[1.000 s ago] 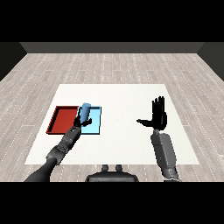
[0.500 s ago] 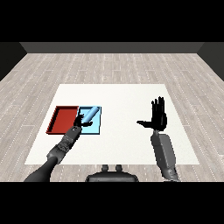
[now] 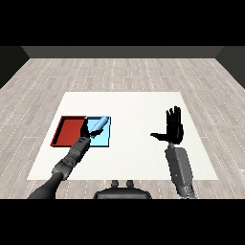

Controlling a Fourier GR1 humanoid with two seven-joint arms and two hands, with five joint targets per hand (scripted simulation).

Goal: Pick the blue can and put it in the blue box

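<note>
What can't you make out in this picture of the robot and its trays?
- Head view: whether the left hand grips the tilted blue can; too small to tell.
- Whether the can touches the blue tray; hidden by the can.
- Red tray: near corner covered by the left forearm.

Brightness: even and moderate; the white table (image 3: 139, 103) is the brightest surface.
Light source: not visible; the light looks soft and diffuse.
Shadows: very faint, no hard edges on the table.
Glare: no bright spots.
Background: walls beyond the grey wood floor (image 3: 119, 72) are dark.
Edge distortion: lines look straight.
</note>
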